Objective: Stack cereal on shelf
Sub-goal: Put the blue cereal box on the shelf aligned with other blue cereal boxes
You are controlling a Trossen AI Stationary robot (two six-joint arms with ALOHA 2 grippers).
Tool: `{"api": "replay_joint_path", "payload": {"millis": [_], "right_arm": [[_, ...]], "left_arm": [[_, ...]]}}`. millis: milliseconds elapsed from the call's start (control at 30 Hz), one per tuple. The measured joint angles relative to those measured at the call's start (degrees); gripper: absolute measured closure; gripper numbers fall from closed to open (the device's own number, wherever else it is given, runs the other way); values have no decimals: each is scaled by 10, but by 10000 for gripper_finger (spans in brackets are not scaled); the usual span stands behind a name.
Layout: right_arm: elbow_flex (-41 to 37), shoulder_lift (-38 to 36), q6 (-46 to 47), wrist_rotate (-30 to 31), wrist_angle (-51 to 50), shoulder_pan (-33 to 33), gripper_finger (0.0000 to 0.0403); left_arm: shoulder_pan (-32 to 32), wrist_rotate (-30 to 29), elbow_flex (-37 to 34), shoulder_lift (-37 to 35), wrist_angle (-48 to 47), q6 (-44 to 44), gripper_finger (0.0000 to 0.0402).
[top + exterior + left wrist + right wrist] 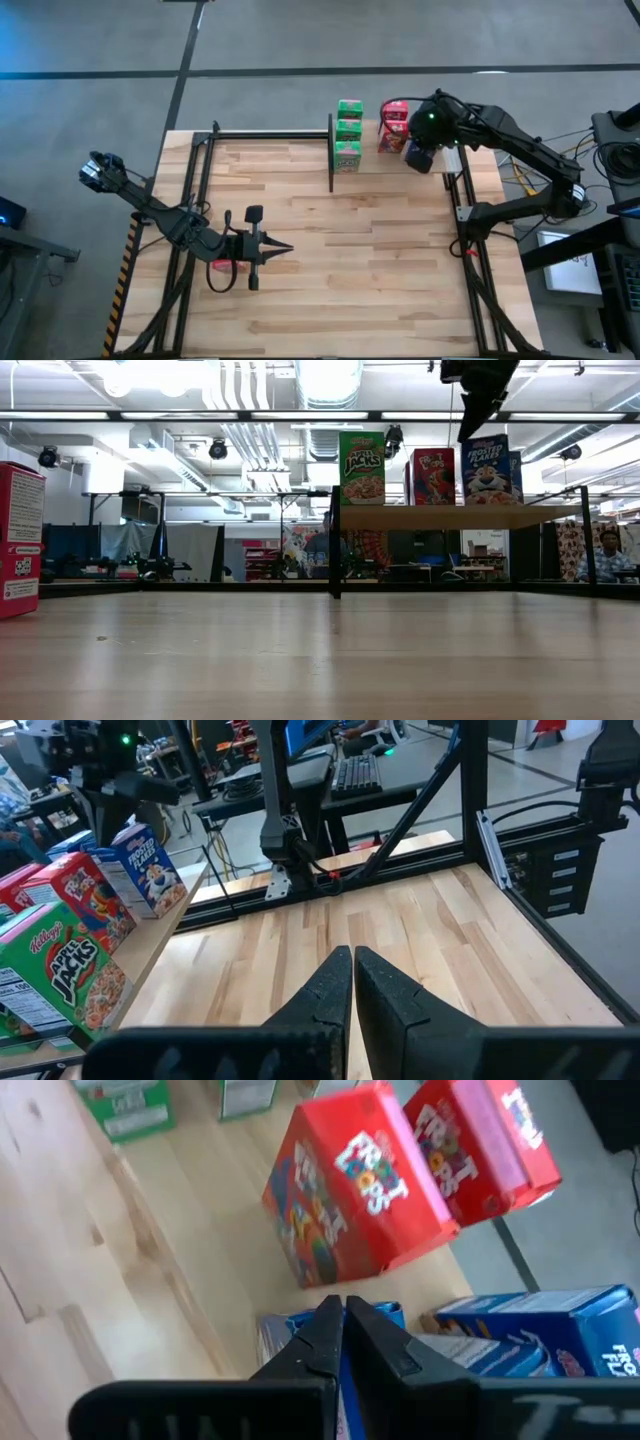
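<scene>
Right gripper (421, 157) at upper right of the high view, hovering over the shelf (372, 163); fingers (322, 1342) pressed together, nothing between them, tips just above a blue cereal box (372, 1370). A second blue box (560, 1325) stands beside it. Two red boxes (394, 126) stand on the shelf near the gripper. Three green boxes (348, 135) in a row along the shelf's left end.

One more red box (20, 540) stands at the left edge of the low view.

Left gripper (283, 249) high above the tabletop (380, 260), lower left of the high view; fingers (330, 990) closed, empty.
</scene>
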Motion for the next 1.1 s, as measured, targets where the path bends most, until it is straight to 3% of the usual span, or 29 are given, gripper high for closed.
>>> {"api": "replay_joint_path", "payload": {"millis": [567,800,1100], "right_arm": [[0,-44,-53,-1,-68,0,394],[18,-53,-28,-1,-69,0,394],[16,-54,13,-69,-162,0,394]], "left_arm": [[0,0,0,0,1,0,401],[0,0,0,0,2,-3,401],[0,0,0,0,-7,-3,401]]}}
